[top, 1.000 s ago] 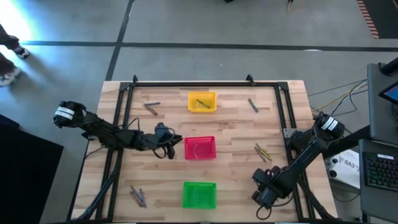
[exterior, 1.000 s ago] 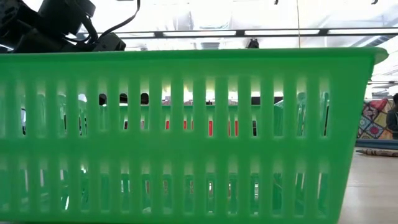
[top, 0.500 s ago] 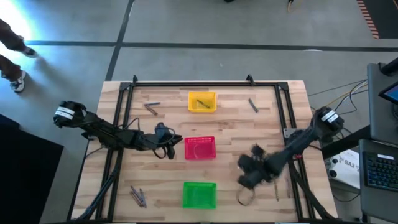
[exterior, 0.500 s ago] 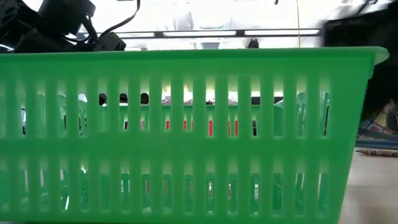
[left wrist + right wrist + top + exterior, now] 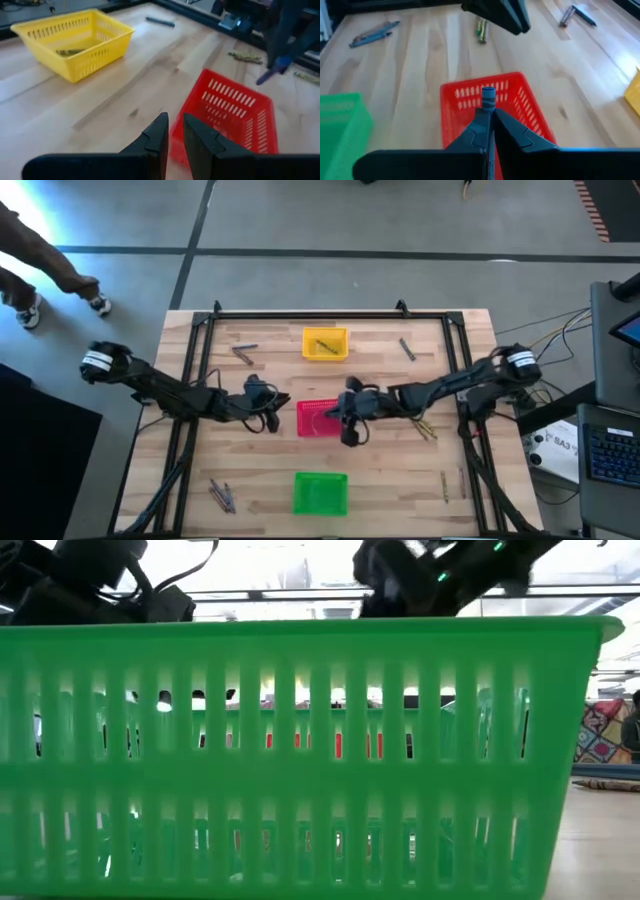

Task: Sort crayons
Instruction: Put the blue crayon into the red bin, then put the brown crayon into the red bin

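My right tool [image 5: 488, 119] is clamped on a thin blue-grey crayon [image 5: 488, 96], holding it at a slant over the small square red plastic basket [image 5: 322, 418] in the middle of the pale wooden bench [image 5: 380, 470]. My left tool [image 5: 172, 132] hangs just beside that basket's other edge, its fingers nearly together and holding nothing. More crayons lie loose on the bench: an olive pair [image 5: 423, 425] and a grey pair [image 5: 222, 495].

A robotics lab or workshop: a wooden counter [image 5: 380, 380] boxed in a black metal frame [image 5: 310, 314] stands on a grey concrete floor [image 5: 300, 230] with taped lines, cables [image 5: 560, 330] and a laptop [image 5: 610, 450] alongside.
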Controlling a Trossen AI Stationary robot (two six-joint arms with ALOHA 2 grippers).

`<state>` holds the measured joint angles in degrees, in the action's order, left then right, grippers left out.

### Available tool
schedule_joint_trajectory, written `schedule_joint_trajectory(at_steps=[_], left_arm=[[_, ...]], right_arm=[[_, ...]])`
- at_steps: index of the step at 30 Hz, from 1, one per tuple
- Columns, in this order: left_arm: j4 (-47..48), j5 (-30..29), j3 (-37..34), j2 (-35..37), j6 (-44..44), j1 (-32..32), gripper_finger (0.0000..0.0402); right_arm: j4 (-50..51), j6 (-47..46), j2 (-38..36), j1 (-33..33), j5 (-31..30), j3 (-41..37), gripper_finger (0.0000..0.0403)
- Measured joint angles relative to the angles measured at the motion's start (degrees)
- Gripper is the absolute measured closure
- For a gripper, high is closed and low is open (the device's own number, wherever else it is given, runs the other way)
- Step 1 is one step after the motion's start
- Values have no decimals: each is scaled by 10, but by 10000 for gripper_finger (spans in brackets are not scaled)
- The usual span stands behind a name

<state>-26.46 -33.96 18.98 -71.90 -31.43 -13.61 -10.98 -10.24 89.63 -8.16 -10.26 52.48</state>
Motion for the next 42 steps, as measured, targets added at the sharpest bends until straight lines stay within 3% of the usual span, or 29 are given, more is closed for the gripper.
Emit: schedule_joint_trajectory(at_steps=[5, 9, 16, 20, 28, 38, 42], left_arm=[[103, -1, 0, 30, -55, -3, 361], [163, 0, 0, 34, -104, -3, 361], [173, 0, 0, 11, -127, -5, 361], [176, 1, 0, 5, -136, -6, 361], [201, 17, 0, 19, -156, -25, 361], [426, 44, 0, 63, -253, -33, 361], [434, 50, 0, 68, -256, -35, 361]], right_arm=[[-17, 12, 43, 11, 3, 15, 384], [-15, 29, 60, 12, 9, 20, 351], [-17, 52, 50, 16, 13, 29, 268], [-18, 68, 23, 21, 8, 34, 241], [19, 87, -45, 23, -34, 15, 234], [14, 56, -71, 29, -63, -48, 238], [12, 53, -79, 28, -63, -52, 240]])
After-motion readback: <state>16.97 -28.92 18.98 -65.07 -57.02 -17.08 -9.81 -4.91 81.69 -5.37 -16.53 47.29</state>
